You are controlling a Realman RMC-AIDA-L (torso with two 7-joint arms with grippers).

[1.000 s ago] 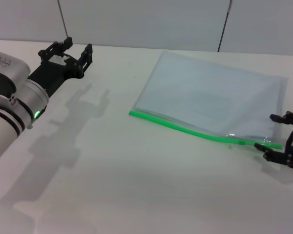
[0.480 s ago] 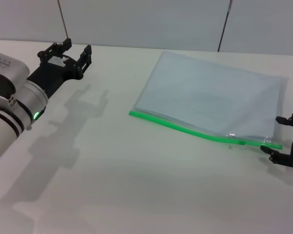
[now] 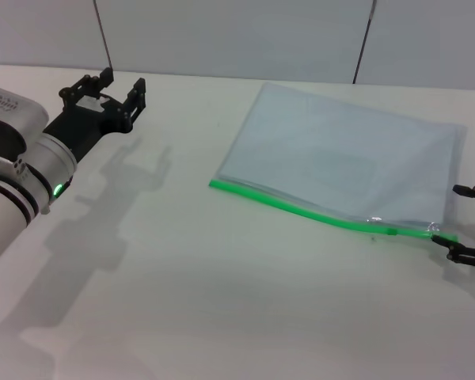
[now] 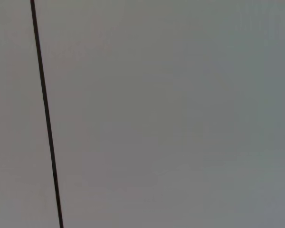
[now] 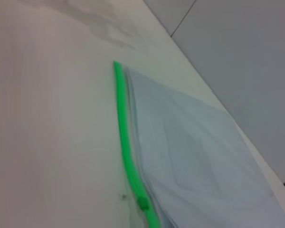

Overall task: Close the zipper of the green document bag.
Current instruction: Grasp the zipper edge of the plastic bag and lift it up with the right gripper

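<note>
The green document bag [image 3: 340,154] lies flat on the white table, right of centre, and also shows at the lower right of the right wrist view [image 5: 194,156]. Its zipper [image 3: 301,210] runs along the near long edge as a bright green strip [image 5: 125,137]. A small darker slider tab [image 3: 390,231] sits near the strip's right end [image 5: 142,203]. My right gripper [image 3: 467,222] is at the frame's right edge, open, just off the zipper's right tip and holding nothing. My left gripper [image 3: 119,85] hovers open at the far left, well away from the bag.
The white table [image 3: 222,301] ends at a grey panelled wall [image 3: 222,36] behind the bag. The left wrist view holds only that wall with a dark seam [image 4: 45,114].
My right gripper has drawn back to the right, off the zipper's end it was straddling. The left gripper has drifted slightly left. The bag has not moved.
</note>
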